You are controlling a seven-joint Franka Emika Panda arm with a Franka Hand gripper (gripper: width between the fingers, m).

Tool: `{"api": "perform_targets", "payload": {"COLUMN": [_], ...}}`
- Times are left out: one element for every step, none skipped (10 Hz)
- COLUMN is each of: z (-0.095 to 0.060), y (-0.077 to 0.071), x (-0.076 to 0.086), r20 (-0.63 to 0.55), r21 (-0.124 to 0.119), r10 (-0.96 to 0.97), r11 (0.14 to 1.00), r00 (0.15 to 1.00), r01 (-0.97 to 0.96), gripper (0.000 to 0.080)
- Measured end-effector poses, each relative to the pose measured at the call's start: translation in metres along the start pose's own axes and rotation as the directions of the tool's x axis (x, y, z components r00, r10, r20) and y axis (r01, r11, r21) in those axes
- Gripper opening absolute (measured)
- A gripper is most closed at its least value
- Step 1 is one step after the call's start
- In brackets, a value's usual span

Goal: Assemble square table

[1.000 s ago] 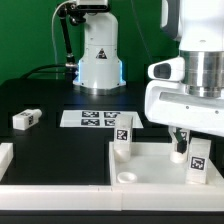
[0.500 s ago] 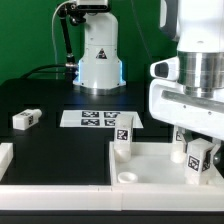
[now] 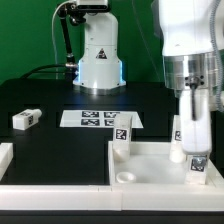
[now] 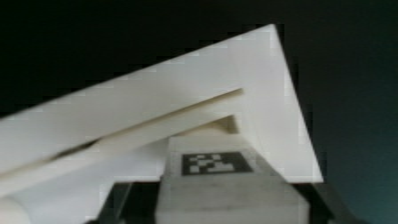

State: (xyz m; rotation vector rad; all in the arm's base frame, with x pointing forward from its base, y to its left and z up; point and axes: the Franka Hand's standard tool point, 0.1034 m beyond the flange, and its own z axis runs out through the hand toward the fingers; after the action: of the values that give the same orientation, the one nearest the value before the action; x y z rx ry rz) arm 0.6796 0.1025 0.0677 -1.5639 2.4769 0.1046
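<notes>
Biggest risk rn: the leg (image 4: 217, 163) I'm gripping is standing on the tabletop (image 3: 150, 162), toward the exterior view's right. I can't tell whether it's sitting in a corner socket or just resting on the slab. If I'm turning it w/ the axis tilted, it's prob. binding or cross-threading. If I'm lifting w/ the grip off-centre, it's likely slipping out and dropping onto the rim. The wrist view is only showing me the tag face and the slab's corner, not the foot of the leg, so I'm judging alignment half blind.

Gripper (image 3: 192, 152): jaws are pulled in narrow, abt the leg's width. One dark finger is sitting on each side of the leg w/ no gap showing in the wrist view, so I'm reading it as clamped on that leg. It's touching nothing else afaict.

Also watching the second leg (image 3: 122, 134), upright at the tabletop's far corner. The third leg (image 3: 25, 119) is lying well apart on the black table, left of the marker board (image 3: 95, 118).
</notes>
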Motion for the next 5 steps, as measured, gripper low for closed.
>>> {"api": "perform_targets", "payload": {"z": [0.0002, 0.0005, 0.0006, 0.0012, 0.0028], "y": [0.0007, 0.0014, 0.0013, 0.0019, 0.0049], "x": [-0.0006, -0.0012, -0.0008, -0.002, -0.009], "r20": [-0.002, -0.002, -0.004, -0.005, 0.004], "r21": [-0.003, -0.004, -0.004, -0.003, 0.0], "r10": [0.057, 0.084, 0.074, -0.018, -0.242], "r11": [0.998, 0.996, 0.997, 1.0, 0.97], "r00": [0.998, 0.996, 0.997, 1.0, 0.97], "r01": [-0.057, -0.084, -0.074, 0.018, 0.242], "gripper": [0.0291, 0.0291, 0.03, 0.03, 0.0471]}}
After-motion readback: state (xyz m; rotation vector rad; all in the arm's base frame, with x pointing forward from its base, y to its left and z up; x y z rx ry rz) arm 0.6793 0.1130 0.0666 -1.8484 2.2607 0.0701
